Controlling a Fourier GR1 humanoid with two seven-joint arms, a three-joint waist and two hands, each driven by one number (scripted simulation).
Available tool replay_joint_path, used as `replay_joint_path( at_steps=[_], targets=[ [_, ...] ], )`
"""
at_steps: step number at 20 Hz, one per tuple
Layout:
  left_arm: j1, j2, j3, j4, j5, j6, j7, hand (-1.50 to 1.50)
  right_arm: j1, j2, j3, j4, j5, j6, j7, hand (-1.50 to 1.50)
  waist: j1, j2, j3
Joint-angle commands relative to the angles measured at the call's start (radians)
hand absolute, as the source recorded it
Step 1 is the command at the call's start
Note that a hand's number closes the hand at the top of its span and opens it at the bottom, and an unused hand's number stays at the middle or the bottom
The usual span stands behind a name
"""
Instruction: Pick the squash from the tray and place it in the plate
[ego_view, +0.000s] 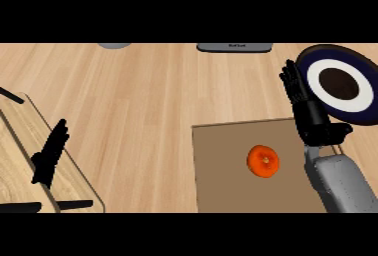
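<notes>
I judged the squash (263, 161), lying mid-tray (221, 170), small, light, rounded and likely slippery, best clasped across its sides; my right hand (306, 107) hovered straight-fingered, holding nothing, just beside the plate (358, 116)

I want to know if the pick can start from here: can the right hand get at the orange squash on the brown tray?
Probably yes. The right hand is open beside the round orange squash, which lies alone on the flat brown tray with nothing over it or between them.

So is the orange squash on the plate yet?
Not yet. The squash lies on the brown tray; the plate holds nothing, and the right hand is open.
</notes>
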Motion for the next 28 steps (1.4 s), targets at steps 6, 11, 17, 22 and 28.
replay_joint_path(
  at_steps=[6, 11, 17, 22, 28],
  targets=[
    [-0.015, -0.146, -0.012, 0.106, 0.153, -0.051, 0.108, 0.00, -0.051, -0.237, -0.261, -0.120, -0.127, 0.056, 0.117, 1.50, -0.058, -0.024, 0.014],
    [0.024, -0.132, -0.027, 0.018, 0.217, -0.116, 0.100, 0.00, 0.129, -0.195, -0.275, -0.056, 0.114, -0.270, 0.062, -1.50, -0.061, -0.026, 0.017],
    [-0.036, -0.174, -0.040, 0.077, 0.204, -0.094, 0.095, 0.00, 0.330, -0.150, -0.290, -0.207, 0.040, -0.184, -0.076, -1.50, -0.047, -0.024, 0.016],
    [-0.037, -0.182, -0.058, 0.114, 0.222, -0.130, 0.078, 0.00, 0.407, -0.280, -0.220, -0.284, 0.134, -0.108, 0.065, -1.50, -0.050, -0.019, 0.013],
    [-0.010, -0.166, -0.058, 0.097, 0.214, -0.103, 0.051, 0.00, 0.437, -0.468, -0.101, -0.427, 0.230, 0.046, 0.345, -1.50, -0.031, -0.022, 0.010]
  ],
)
